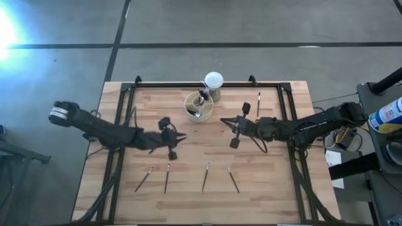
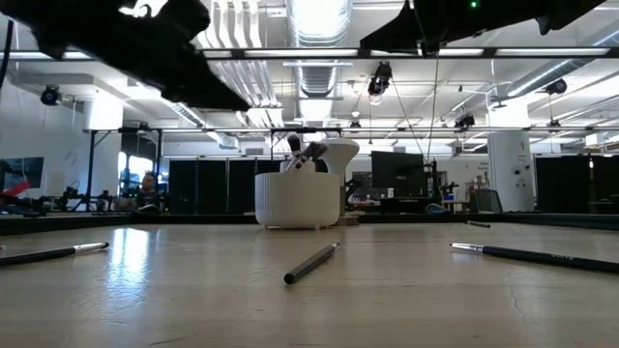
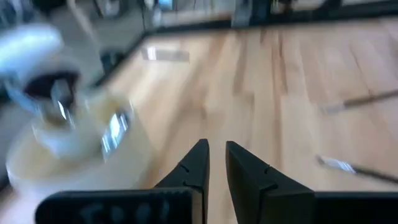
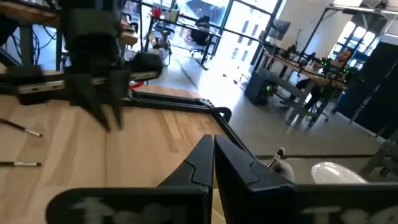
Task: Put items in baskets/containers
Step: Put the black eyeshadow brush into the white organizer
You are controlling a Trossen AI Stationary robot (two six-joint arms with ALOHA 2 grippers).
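Our left fingers (image 1: 180, 137) hang almost closed on nothing, just near-left of the cup (image 1: 198, 105); our right fingers (image 1: 227, 121) are shut and empty. Four brushes (image 1: 167, 177) lie on the near desk (image 1: 270, 188), so we could bump the cup or push a thin brush away.

Pale wooden table (image 1: 264, 188), planked, smooth, faint sheen under the ceiling lights. Cream organiser cup (image 2: 298, 201), ribbed matt plastic by the look. Makeup brushes (image 2: 311, 263): dark matt handles, shiny metal ferrules. Left gripper (image 3: 214, 171) and right gripper (image 4: 212, 163): matt black plastic fingers. White round-topped stand, smooth.
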